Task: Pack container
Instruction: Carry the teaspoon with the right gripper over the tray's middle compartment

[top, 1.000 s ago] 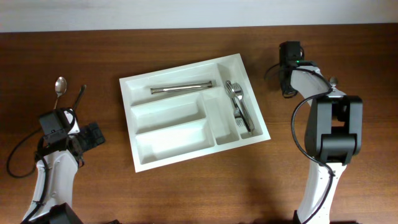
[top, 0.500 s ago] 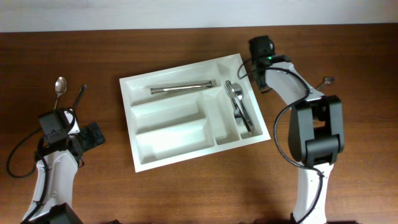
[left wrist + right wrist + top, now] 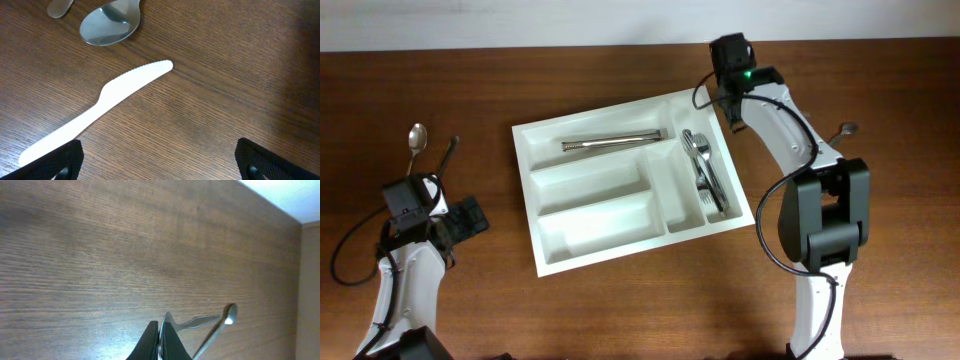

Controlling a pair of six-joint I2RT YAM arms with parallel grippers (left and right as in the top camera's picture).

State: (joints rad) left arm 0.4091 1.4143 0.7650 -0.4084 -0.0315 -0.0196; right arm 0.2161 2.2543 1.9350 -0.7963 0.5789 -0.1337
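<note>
Since a second ago the right arm has swung leftward, from the right side of the surface (image 3: 880, 80) to the far right corner of the container (image 3: 590, 225), while the left arm has not shifted. The white cutlery tray sits in the middle of the wooden surface, turned slightly askew. A long metal utensil (image 3: 613, 142) lies in its farthest long compartment and a bundle of metal cutlery (image 3: 705, 170) lies in its outermost narrow compartment, fork tines toward the near end. The right tool (image 3: 161, 330) has its fingers pressed fully together. A thin metal utensil (image 3: 220, 322) shows right at the tips in the wrist view, but I cannot tell whether it is pinched there or lies on the wood beyond. A small spoon (image 3: 845, 129) rests on the surface to the right of that arm, well apart from the tray. Over on the left, the left tool (image 3: 157, 162) is spread as wide as it goes and has hold of nothing. It hangs above a white plastic knife (image 3: 95, 107) lying flat on the wood, with the bowl of a metal spoon (image 3: 110, 22) just beyond the serrated blade.
</note>
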